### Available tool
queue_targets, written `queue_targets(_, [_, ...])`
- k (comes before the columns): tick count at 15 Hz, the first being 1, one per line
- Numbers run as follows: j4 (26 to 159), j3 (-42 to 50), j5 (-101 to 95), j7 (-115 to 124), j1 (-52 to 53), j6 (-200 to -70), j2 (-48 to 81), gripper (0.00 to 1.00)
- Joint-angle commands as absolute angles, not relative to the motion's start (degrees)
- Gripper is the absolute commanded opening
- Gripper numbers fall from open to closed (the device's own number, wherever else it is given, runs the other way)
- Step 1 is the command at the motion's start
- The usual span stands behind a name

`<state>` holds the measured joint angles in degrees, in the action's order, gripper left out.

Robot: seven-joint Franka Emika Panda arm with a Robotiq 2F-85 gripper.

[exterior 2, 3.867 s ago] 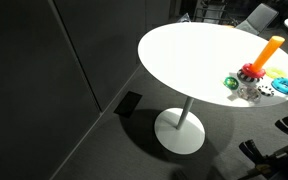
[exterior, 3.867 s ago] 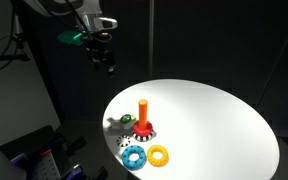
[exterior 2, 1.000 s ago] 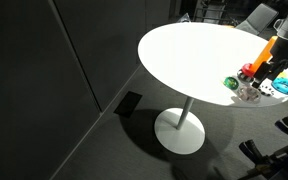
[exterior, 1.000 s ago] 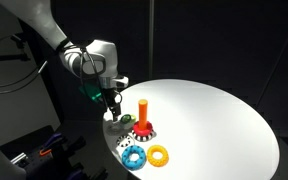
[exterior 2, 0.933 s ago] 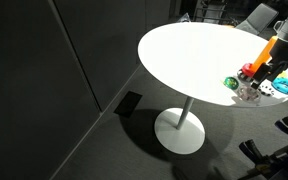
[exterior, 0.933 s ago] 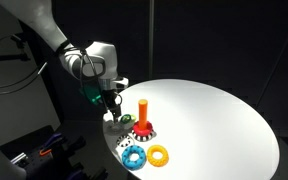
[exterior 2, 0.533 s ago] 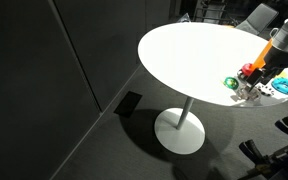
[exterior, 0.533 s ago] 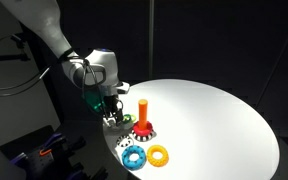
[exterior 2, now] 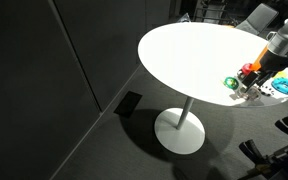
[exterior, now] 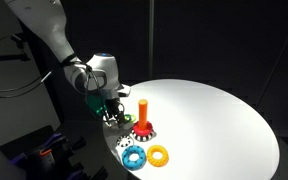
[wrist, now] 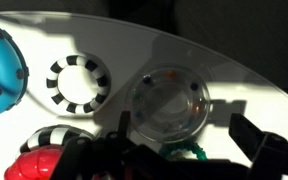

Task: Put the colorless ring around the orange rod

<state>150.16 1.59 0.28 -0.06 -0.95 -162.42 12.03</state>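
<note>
The orange rod (exterior: pixel 142 110) stands upright on its red toothed base (exterior: pixel 144 128) near the table's near-left edge. The colorless ring (wrist: pixel 169 105) is clear and lies flat on the white table; in the wrist view it sits right under the gripper. My gripper (wrist: pixel 184 138) is open, with one dark finger on each side of this ring, low over the table. In an exterior view the gripper (exterior: pixel 112 113) hangs just left of the rod. A green ring (wrist: pixel 189 152) lies partly under the gripper.
A white-and-black toothed ring (wrist: pixel 79 82), a blue toothed ring (exterior: pixel 134 156) and a flat yellow ring (exterior: pixel 158 154) lie close by. The round white table (exterior: pixel 224 120) ends just beside the gripper. The arm (exterior 2: pixel 279 50) covers the rod in an exterior view.
The arm has come down from high above and left of the table, and over the last second it sank further to just beside the rod.
</note>
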Motion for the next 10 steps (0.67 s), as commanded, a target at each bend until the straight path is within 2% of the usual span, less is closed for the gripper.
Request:
queue_targets(1, [149.32, 2.23, -0.64, 0.99, -0.68, -164.4, 13.92, 1.0])
queue_targets(10, [148.92, 2.49, -0.27, 0.65, -0.8, -167.09, 16.58, 1.0])
